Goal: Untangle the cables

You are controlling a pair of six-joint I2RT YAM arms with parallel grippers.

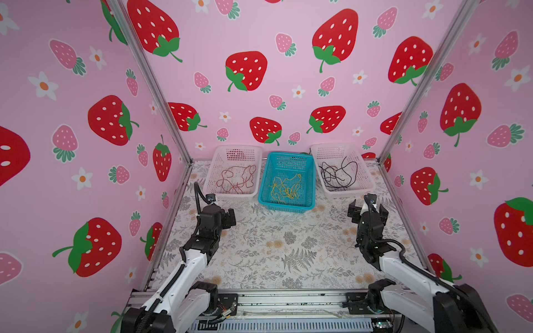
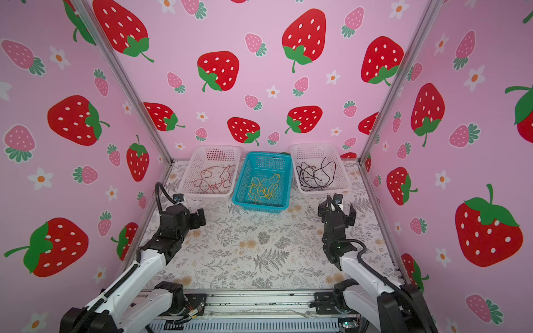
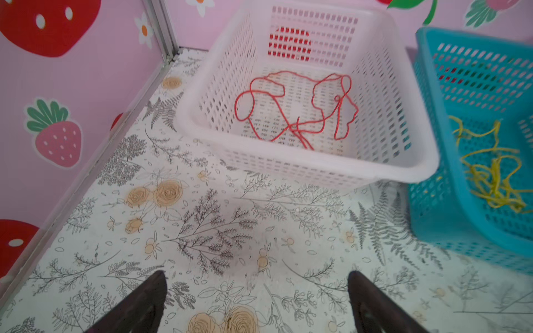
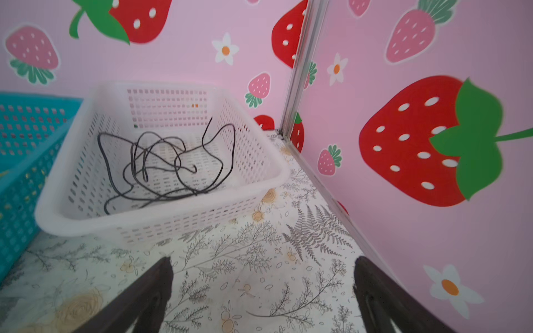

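Since the red cable [image 1: 236, 180] is lying alone in the left white basket [image 1: 230, 196], the yellow cable [image 1: 285, 187] in the blue basket [image 1: 285, 208] and the black cable [image 1: 337, 176] in the right white basket [image 1: 349, 192], the sorting is looking finished. The left gripper [image 3: 256, 276] and right gripper [image 4: 262, 265] are hanging apart-jawed and empty over the floral table [image 1: 274, 245], so any next move is probably calling only for a retreat, minding the basket fronts and the right side wall [image 4: 403, 230] standing close.
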